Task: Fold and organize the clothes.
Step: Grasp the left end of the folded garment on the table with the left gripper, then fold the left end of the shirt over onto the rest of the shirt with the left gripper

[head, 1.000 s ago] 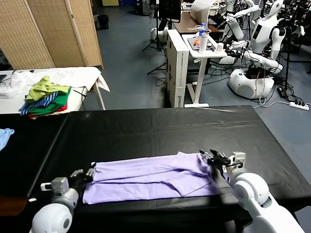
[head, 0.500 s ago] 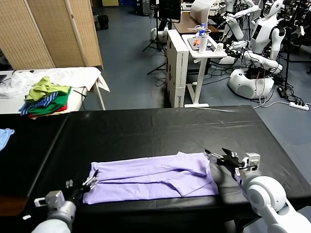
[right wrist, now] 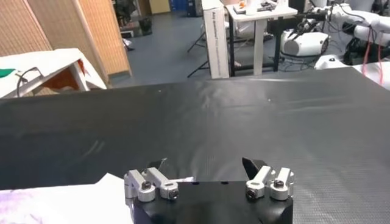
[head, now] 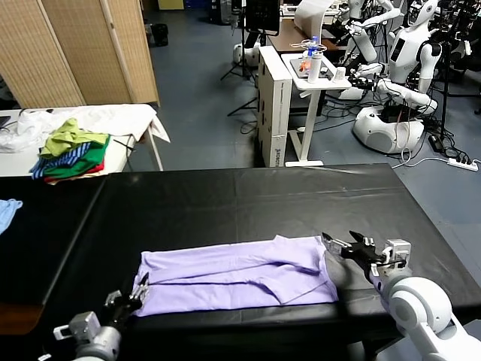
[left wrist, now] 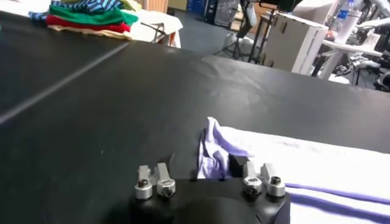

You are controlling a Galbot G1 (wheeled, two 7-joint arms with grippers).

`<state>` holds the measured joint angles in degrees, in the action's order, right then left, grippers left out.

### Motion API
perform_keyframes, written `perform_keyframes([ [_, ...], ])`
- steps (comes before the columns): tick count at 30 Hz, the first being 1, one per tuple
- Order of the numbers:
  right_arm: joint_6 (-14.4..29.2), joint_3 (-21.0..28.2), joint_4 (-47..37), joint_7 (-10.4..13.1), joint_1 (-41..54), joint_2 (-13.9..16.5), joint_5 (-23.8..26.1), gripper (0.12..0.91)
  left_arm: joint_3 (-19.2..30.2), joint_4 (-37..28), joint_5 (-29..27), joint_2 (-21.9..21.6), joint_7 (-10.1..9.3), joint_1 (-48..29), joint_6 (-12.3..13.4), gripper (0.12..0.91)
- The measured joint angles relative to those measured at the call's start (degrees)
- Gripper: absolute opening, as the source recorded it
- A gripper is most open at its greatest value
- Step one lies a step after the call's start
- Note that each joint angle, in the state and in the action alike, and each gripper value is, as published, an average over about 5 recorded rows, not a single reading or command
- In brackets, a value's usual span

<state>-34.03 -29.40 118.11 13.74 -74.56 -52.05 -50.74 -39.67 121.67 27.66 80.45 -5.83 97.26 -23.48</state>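
Observation:
The lavender T-shirt (head: 233, 274) lies flat on the black table (head: 248, 199) near its front edge, folded into a long band. My left gripper (head: 140, 288) hovers at the band's left end. Its fingers are apart, and the bunched shirt corner (left wrist: 213, 149) lies just ahead of them, ungripped. The left gripper (left wrist: 201, 163) touches nothing else. My right gripper (head: 340, 247) sits just off the shirt's right end, open and empty. In the right wrist view the right gripper (right wrist: 204, 164) is over bare black tabletop, with the shirt edge (right wrist: 61, 204) off to one side.
A pile of green, yellow and striped garments (head: 71, 150) rests on a white side table at the back left. A light blue cloth (head: 6, 210) shows at the left edge. A white cart (head: 316, 71) and other robots (head: 398, 75) stand beyond the table.
The left gripper let go of the shirt's left end and drew back toward the front edge. The right gripper slid off the right end, farther right. The shirt stayed put.

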Motion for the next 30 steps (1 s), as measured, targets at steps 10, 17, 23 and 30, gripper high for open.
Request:
perform_keyframes([
  [10, 0.4, 0.0, 0.0, -0.4, -0.1, -0.1, 0.1, 0.907, 0.2, -0.1, 0.5, 2.2, 0.32, 0.5, 0.4, 0.322],
  [17, 0.8, -0.4, 0.3, -0.5, -0.3, 0.0, 0.2, 0.907, 0.2, 0.1, 0.5, 2.5, 0.28, 0.0, 0.2, 0.185],
  [23, 1.3, -0.5, 0.4, -0.8, -0.4, 0.1, 0.2, 0.907, -1.2, 1.4, -5.9, 0.7, 1.05, 1.4, 1.9, 0.183],
  [30, 1.6, 0.0, 0.2, -0.9, -0.7, -0.6, 0.5, 0.907, -7.2, 1.0, -12.1, -5.8, 2.56, 4.5, 5.4, 0.183],
])
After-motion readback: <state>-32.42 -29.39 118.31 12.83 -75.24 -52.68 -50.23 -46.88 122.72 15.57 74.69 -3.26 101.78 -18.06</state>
